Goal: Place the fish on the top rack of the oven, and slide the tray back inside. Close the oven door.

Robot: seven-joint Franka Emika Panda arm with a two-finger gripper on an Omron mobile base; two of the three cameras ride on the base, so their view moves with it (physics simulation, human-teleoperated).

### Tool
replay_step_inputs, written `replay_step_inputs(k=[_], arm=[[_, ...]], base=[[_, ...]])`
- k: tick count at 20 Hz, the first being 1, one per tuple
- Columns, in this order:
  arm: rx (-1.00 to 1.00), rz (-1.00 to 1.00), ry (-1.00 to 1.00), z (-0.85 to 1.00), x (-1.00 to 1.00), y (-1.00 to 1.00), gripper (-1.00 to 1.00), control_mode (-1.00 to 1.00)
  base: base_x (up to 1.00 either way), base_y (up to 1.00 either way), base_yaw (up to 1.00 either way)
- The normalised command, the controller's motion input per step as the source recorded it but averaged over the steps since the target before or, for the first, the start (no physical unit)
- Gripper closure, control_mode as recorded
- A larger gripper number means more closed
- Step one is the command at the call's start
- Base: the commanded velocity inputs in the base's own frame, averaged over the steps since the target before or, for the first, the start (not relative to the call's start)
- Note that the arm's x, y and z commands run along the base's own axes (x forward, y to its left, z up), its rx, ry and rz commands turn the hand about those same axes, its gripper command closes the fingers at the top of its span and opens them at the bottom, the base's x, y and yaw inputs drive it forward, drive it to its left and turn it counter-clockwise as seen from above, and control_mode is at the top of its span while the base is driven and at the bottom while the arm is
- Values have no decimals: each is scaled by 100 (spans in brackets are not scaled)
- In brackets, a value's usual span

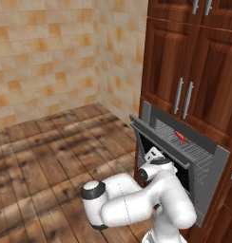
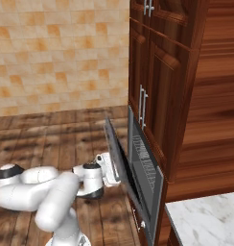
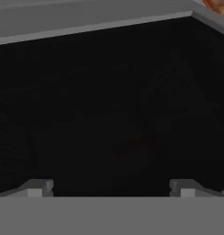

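Observation:
The small red-orange fish [image 1: 181, 136] lies on the wire top rack [image 1: 194, 146], which sits inside the oven [image 1: 217, 163]. The oven door [image 1: 158, 141] stands partly raised, tilted between flat and shut. In the right base view the oven door [image 2: 116, 153] shows edge-on, leaning away from the oven [image 2: 146, 178], with the rack [image 2: 141, 158] behind it. My gripper [image 1: 155, 154] [image 2: 112, 169] is against the door's outer face. In the hand view the gripper [image 3: 111, 190] is open with nothing between its fingertips [image 3: 38, 188], facing the door's black window [image 3: 109, 105].
Red-brown wooden cabinets [image 1: 177, 61] with slim steel handles frame the oven above and beside it. A marble counter corner [image 2: 205, 221] lies at the lower right. Wooden floor [image 1: 51, 152] stretches to the left, up to tiled walls [image 1: 46, 52].

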Motion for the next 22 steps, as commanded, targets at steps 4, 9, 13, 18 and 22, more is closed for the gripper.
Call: replay_step_inputs(k=[4,9,13,18,22], arm=[[1,-1,0,58,39,-100,-100,-100],[8,0,1,7,39,-100,-100,-100],[16,0,7,-14,41,-100,-100,-100],[20,0,8,-32,26,-100,-100,-100],[25,0,9,-29,17,-100,-100,-100]], base=[[0,0,0],[0,0,0],[0,0,0],[0,0,0],[0,0,0]])
